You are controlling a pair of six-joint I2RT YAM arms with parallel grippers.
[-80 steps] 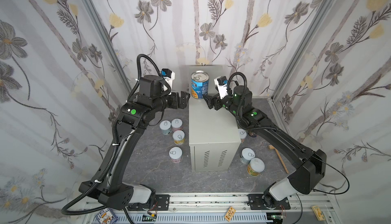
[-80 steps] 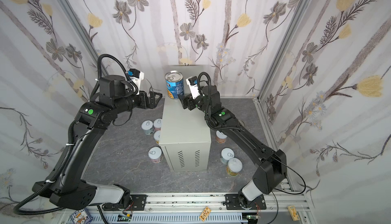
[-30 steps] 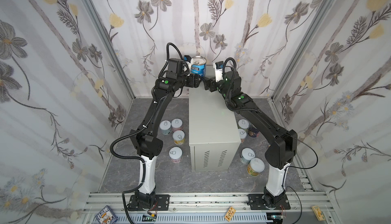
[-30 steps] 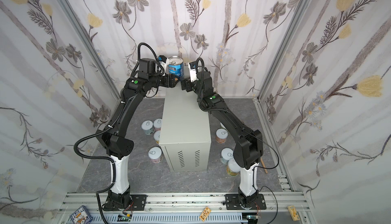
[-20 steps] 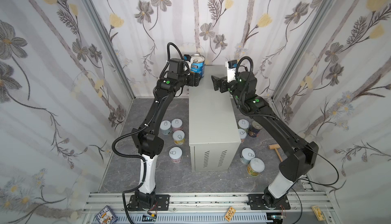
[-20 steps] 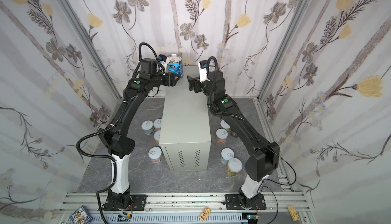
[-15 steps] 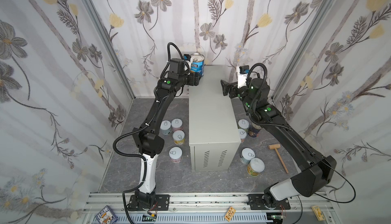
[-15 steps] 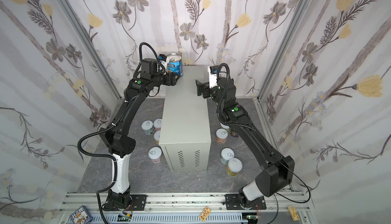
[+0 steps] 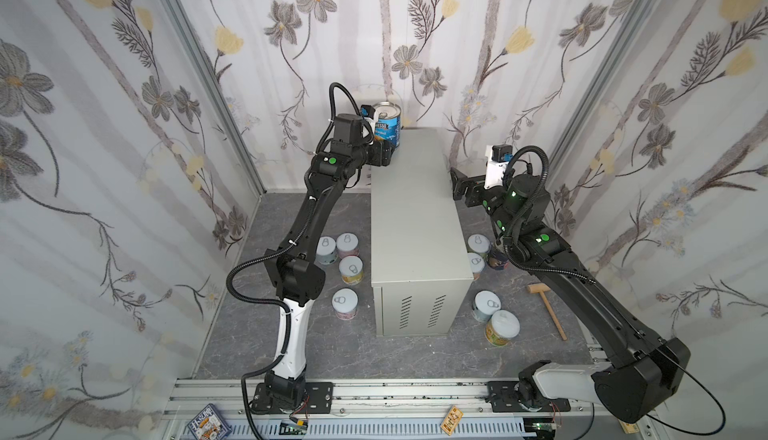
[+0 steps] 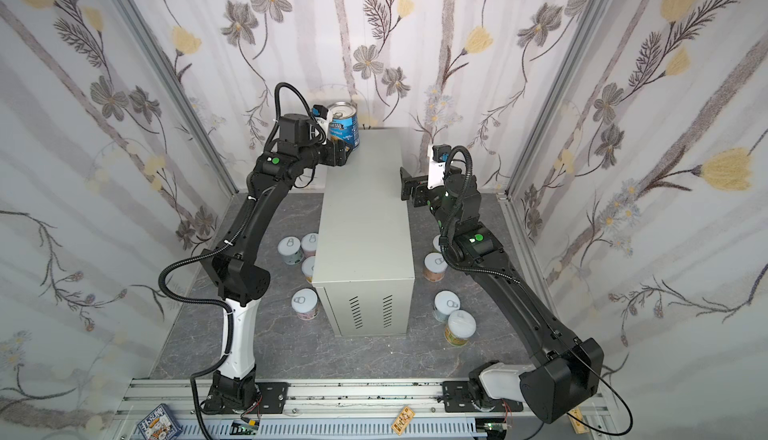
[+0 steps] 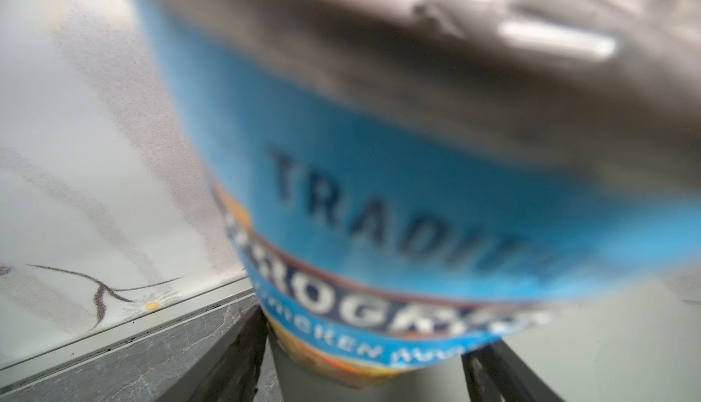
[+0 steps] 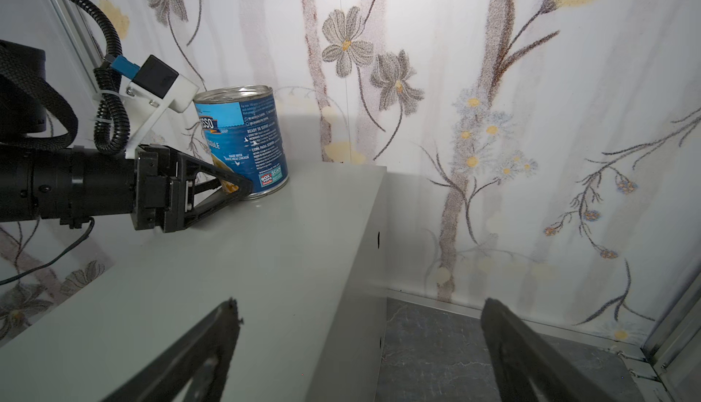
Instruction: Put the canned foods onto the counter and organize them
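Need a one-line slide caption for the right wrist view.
Left gripper holds the blue can upright on the counter's back corner; right fingers spread open, empty.

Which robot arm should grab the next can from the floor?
The right one, probably. The right gripper is open and empty beside the counter, with floor cans on its side. The left gripper is around the blue can at the counter's back corner.

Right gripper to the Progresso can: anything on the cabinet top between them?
Nothing. Between the right gripper and the Progresso can there is only bare cabinet top. That shows in the right wrist view, and both top views agree.
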